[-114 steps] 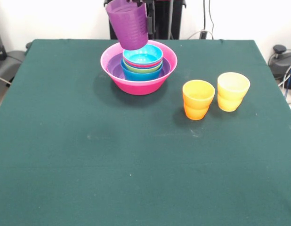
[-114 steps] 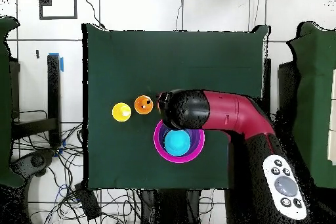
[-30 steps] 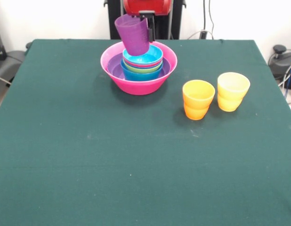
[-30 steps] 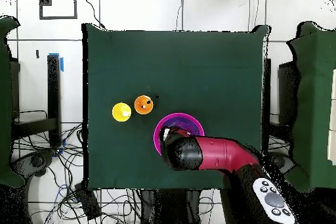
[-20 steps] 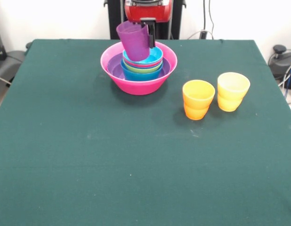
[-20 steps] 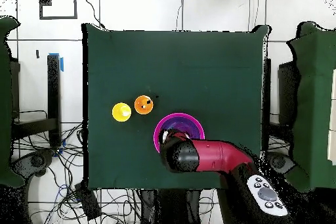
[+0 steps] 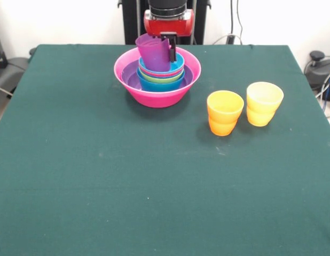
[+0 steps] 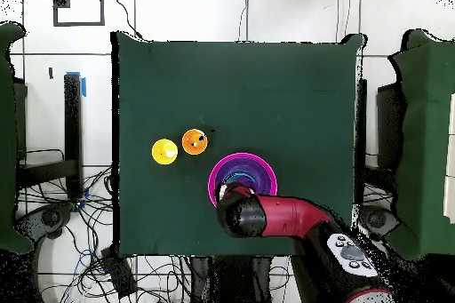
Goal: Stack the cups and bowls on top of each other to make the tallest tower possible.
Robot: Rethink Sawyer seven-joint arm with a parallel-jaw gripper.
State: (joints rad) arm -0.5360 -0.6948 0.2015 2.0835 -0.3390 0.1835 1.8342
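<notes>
The tower stands at the table's far side: a hot-pink bowl (image 7: pixel 154 95) holds a purple bowl (image 7: pixel 130 80), a blue bowl (image 7: pixel 159 85), a lime green bowl (image 7: pixel 162 78), a red-pink rim and a cyan bowl (image 7: pixel 177 64). The purple cup (image 7: pixel 153 53) stands nearly upright in the cyan bowl. My gripper (image 7: pixel 170 47) comes down from above, shut on the cup's right rim. The orange cup (image 7: pixel 225 112) and the yellow cup (image 7: pixel 264 103) stand upright side by side to the right. In the overhead view my arm (image 8: pixel 267 215) covers part of the hot-pink bowl (image 8: pixel 213 179).
The table is covered with a dark green cloth (image 7: pixel 154 186). The robot's pedestal (image 7: pixel 165 10) stands right behind the tower. In the overhead view the orange cup (image 8: pixel 195 141) and the yellow cup (image 8: pixel 164 151) lie left of the tower.
The purple cup has come down from above the tower into the cyan bowl and kept about the same slight tilt. The arm has drawn back toward its base.
</notes>
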